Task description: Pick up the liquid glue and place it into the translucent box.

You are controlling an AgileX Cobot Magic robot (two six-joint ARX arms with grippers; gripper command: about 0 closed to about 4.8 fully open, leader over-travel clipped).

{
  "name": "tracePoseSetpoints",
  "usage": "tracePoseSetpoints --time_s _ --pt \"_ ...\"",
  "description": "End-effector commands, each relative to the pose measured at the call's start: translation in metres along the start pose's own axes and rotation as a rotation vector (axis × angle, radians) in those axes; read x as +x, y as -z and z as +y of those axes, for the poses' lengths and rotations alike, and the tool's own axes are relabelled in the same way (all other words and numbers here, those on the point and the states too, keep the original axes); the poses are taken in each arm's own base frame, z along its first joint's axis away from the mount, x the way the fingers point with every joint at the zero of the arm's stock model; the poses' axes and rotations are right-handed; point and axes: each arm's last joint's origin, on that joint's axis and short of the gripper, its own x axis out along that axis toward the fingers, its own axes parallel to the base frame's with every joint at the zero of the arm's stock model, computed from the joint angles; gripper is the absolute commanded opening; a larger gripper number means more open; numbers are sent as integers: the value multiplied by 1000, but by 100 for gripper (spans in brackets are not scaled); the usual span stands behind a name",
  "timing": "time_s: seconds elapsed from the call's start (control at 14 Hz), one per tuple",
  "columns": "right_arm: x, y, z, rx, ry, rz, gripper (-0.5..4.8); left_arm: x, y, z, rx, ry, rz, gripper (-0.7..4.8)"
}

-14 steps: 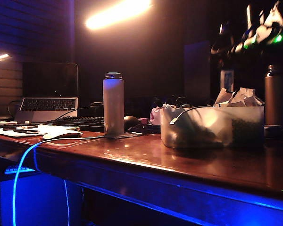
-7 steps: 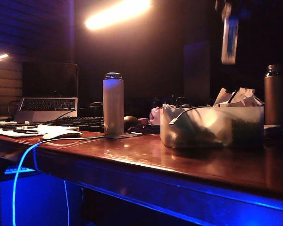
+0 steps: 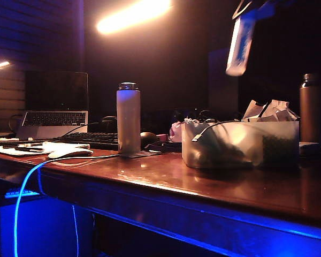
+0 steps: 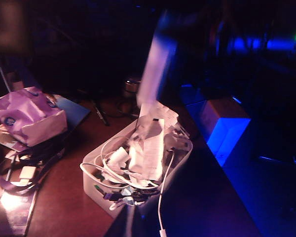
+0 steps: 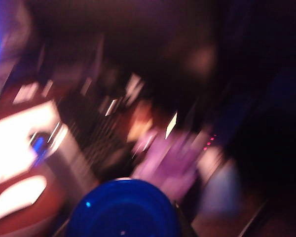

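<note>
Overhead, right gripper [image 3: 257,8]; slim glue tube [image 3: 240,45]

The liquid glue [image 3: 241,44] hangs in the air at the upper right of the exterior frame, a slim pale tube with a bluish sheen, tilted so its lower end leans left. Its upper end is lost in the dark at the frame's top edge. In the right wrist picture its round blue end [image 5: 122,209] fills the lower middle, blurred. Below it, at the right of centre, the translucent box [image 3: 278,144] stands on the bench, a frosted whitish bin with rounded corners, stuffed with cables and crumpled paper.
</note>
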Motion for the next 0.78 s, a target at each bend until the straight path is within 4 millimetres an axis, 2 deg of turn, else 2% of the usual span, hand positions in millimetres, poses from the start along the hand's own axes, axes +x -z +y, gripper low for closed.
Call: tracePoseSetpoints --time_s 0.07,0.29,0.64,0.78 --pt "11 12 10 12 -40 56 71 -1 -3 -1 10 7 -14 -6" --pt "27 44 17 34 -64 139 71 -1 -2 -1 10 7 -13 -6" --pt "50 95 9 126 -55 255 72 -1 -2 -1 8 7 -10 -6" --pt "53 110 6 158 -50 253 97 -1 -2 -1 4 7 -6 -6"
